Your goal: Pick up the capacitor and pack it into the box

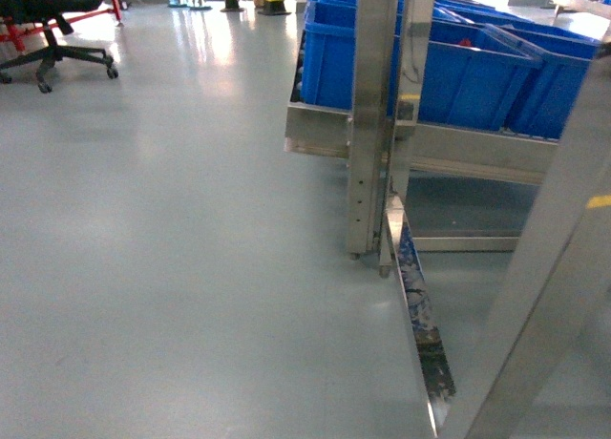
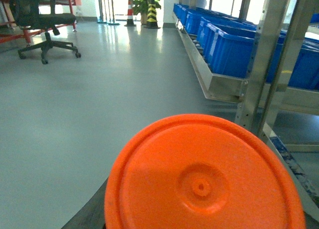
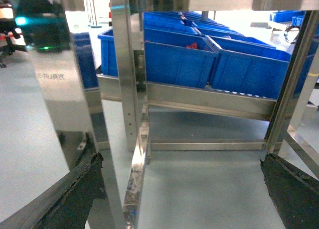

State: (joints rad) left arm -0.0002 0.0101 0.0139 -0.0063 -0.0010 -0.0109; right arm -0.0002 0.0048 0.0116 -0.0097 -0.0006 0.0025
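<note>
Steel rack (image 1: 374, 124) with blue bins (image 3: 169, 57) is faced.
Right gripper (image 3: 179, 189) fingers (image 3: 75, 199) are spread; left fingers cannot be told behind an orange capacitor (image 2: 202, 176).

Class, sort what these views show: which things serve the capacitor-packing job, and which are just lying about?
Job: right gripper, open; blue bins on the rack, possibly the parts' source. No box in view.
Lying about: office chair; striped cone. Orange capacitor is held in the left gripper.
</note>
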